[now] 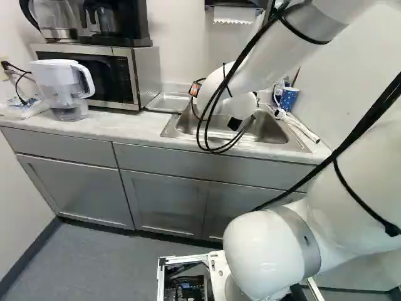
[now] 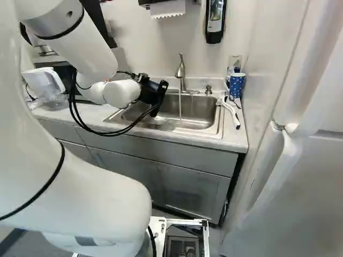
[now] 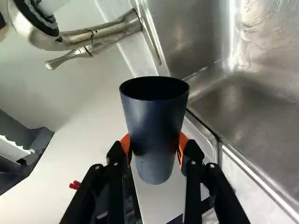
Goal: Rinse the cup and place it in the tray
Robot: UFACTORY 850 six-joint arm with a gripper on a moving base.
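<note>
1. The white robot arm (image 2: 91, 45) reaches over the worktop (image 1: 131, 128) with black cables (image 2: 112, 134) looping below it near the jaws; if we swing sideways, we judge that a loop could snag the sink edge and jerk our grip.
2. The silver and black microwave (image 1: 103, 69) stands left of the jaws, seen from the base; a low, wide sweep towards the tray could knock our wrist on its side.
3. The stainless steel sink (image 2: 195, 115) opens beside the jaws. Tilting or dropping too far could scrape the cup on its rim.
4. The shallow metal tray (image 1: 170, 101) lies left of the jaws, close by the microwave; if we let go while tilted or too near its raised edge, the cup may topple.
5. The brushed metal tap (image 2: 181, 72) is just ahead of the jaws, with what looks like a thin stream (image 2: 180, 107) falling from it. Aiming short could bump its spout or miss the water.
6. Our task's thing, the dark blue tapered cup (image 3: 156, 121), is pinched in the jaws, low on its narrowing wall; trapped water could make it top-heavy.
7. The orange pads (image 3: 182, 142) press it from both sides; once wet, they might let it slip or twist.
</note>
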